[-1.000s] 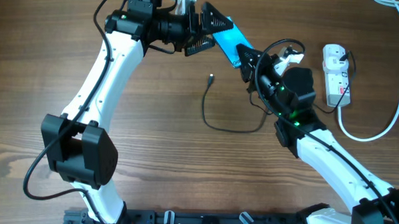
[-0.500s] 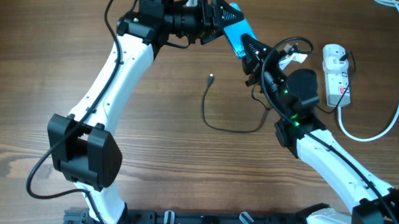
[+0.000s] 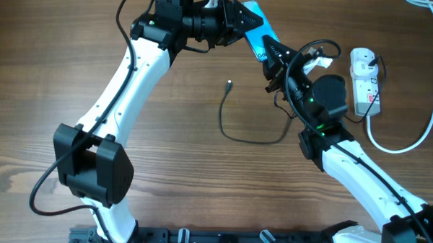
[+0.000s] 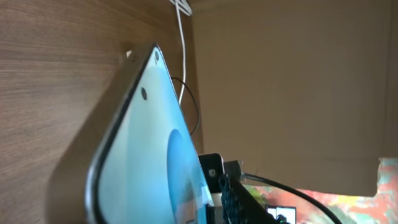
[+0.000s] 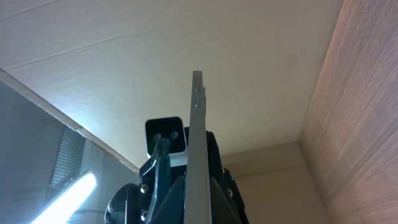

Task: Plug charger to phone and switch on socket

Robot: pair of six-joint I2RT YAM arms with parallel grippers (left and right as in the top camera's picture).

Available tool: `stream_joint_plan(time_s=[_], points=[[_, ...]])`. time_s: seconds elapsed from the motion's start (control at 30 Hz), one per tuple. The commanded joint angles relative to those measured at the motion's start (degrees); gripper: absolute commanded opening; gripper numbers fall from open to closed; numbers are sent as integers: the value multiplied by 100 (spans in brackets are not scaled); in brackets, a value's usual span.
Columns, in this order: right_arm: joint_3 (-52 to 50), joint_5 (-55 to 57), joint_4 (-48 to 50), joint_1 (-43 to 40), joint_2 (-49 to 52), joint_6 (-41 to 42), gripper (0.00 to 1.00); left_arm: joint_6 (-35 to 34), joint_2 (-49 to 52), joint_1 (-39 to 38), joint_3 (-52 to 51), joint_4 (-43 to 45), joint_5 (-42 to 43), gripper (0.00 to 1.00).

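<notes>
The socket (image 3: 365,82) lies flat at the far right, rigid enough to take a firm press on its switch. You have the phone (image 3: 254,30) held up between the arms, the left gripper (image 3: 236,21) closing on its upper end and the right gripper (image 3: 272,57) pinching its lower; it looks stiff, slick and breakable, so keep your hold on the edges, clear of the port. The charger (image 3: 237,137) lies in a limp, light loop mid-table, so take it just behind its plug (image 3: 229,84).

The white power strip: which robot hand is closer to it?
Right. The right gripper is at the lower end of the phone, nearer the socket; the left gripper is at its far end, farther off.
</notes>
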Motion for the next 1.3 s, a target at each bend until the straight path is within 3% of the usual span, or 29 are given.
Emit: stream_joint_plan(time_s=[0.0,0.1,0.33,0.53,0.77,1.03,1.13,1.27], points=[[94,-240,66,46,-17,59,4,-61,-61,-11,79,118,-127,27],[94,-243,48,72,-17,157,4,-79,-61,-11,79,122,-144,24],[94,-247,-2,138,-17,153,4,-76,-61,-11,79,118,-142,4],[94,-286,-87,136,-17,149,6,-76,-61,-11,79,116,-142,4],[94,-284,-533,136,-17,2,45,131,-61,94,79,-76,-144,4],[92,-286,-1753,103,-17,-2155,77,1790,-61,514,79,-1421,-426,4],[92,-361,-2334,48,-17,-2533,89,2387,-61,702,79,-1967,-439,4],[92,-1178,-2728,-157,-17,-3829,100,3040,-61,979,79,-2706,-437,4]])
